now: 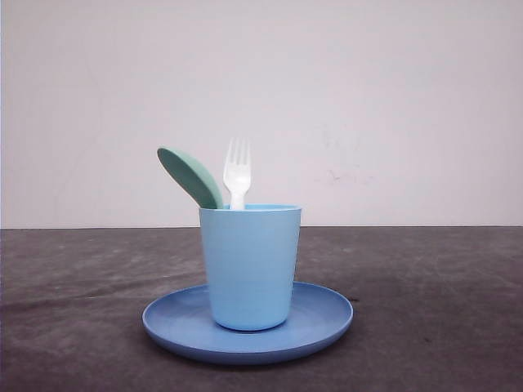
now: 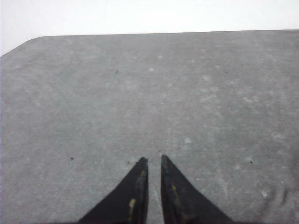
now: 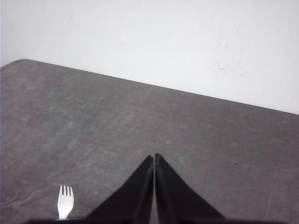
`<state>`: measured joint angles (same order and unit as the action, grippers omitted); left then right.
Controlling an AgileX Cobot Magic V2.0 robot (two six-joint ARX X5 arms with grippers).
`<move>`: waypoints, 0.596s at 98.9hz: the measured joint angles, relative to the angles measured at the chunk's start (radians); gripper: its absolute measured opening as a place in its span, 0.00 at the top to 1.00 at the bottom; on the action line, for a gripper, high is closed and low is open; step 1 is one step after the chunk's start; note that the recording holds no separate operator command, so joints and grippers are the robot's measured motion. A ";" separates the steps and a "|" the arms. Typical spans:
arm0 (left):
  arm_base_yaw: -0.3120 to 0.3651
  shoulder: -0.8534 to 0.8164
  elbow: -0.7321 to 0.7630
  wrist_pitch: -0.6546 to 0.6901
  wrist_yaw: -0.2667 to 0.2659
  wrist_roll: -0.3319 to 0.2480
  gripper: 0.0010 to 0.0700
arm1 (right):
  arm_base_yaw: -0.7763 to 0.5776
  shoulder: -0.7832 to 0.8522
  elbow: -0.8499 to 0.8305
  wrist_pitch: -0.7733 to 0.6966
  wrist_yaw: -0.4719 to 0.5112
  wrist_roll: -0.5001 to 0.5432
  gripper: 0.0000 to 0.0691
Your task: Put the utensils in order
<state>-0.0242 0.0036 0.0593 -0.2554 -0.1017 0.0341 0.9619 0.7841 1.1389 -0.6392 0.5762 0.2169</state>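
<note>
Light blue plastic cup [image 1: 250, 265], tapered, upright, standing on the middle of a round blue plastic plate [image 1: 327, 314]; plate flat on the dark grey speckled worktop [image 1: 425, 286].

Small white plastic fork [image 1: 237, 173], four tines: handle down inside the cup, tines up above the rim, roughly upright. From my right wrist its tines [image 3: 65, 200] show off to one side of my right hand, close by, with a sliver of blue beneath them.

Small mint-green plastic spoon [image 1: 189, 175], oval bowl: handle in the same cup, bowl above the rim, leaning away from the fork toward my left side. Spoon and fork stand near each other at the rim; whether they touch inside the cup I cannot tell.

My left hand [image 2: 153, 159]: black pointed fingers nearly together, a thin gap between the tips, nothing held; bare worktop ahead of it.

My right hand [image 3: 154, 156]: black fingers pressed tip to tip, closed on nothing; worktop and pale wall [image 3: 187, 37] beyond.
</note>
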 joint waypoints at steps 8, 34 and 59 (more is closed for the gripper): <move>0.000 0.000 0.000 0.000 0.000 0.000 0.98 | 0.000 0.000 0.000 0.000 0.000 0.000 0.99; 0.000 0.000 0.000 0.000 0.000 0.000 0.98 | -0.006 0.003 0.000 0.003 0.143 -0.069 0.99; 0.000 0.000 0.000 0.000 0.000 0.000 0.98 | -0.218 0.015 -0.004 0.008 0.123 -0.133 0.99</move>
<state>-0.0242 0.0036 0.0593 -0.2554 -0.1017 0.0341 0.7441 0.7990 1.1351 -0.6315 0.6994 0.0841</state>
